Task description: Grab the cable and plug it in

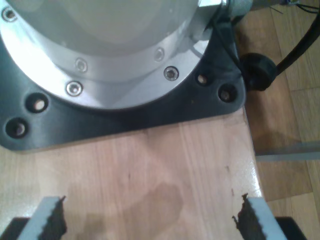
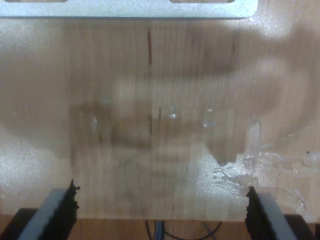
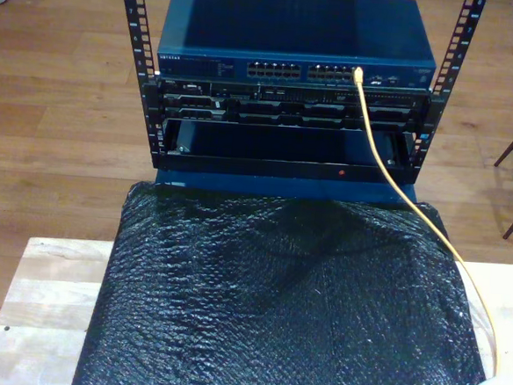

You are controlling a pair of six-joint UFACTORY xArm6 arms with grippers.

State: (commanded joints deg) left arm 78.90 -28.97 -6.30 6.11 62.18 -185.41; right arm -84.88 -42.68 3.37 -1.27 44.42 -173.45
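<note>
Wooden flooring surrounds our pale wooden table (image 3: 38,292), most of it draped in a black bubbled sheet (image 3: 283,309). Beyond the sheet, at twelve o'clock in the exterior view, stands a rack (image 3: 288,115) with a blue network switch (image 3: 294,36) on top. The cable (image 3: 390,167) is plugged into a port toward the switch's right end in that view and runs down across the sheet to about five o'clock. My first gripper (image 1: 150,217) hangs with jaws spread wide and empty over bare tabletop, facing a round metal arm base (image 1: 100,45) on a dark plate (image 1: 200,100). My second gripper (image 2: 160,212) is likewise wide apart, holding nothing, above scuffed wood.
</note>
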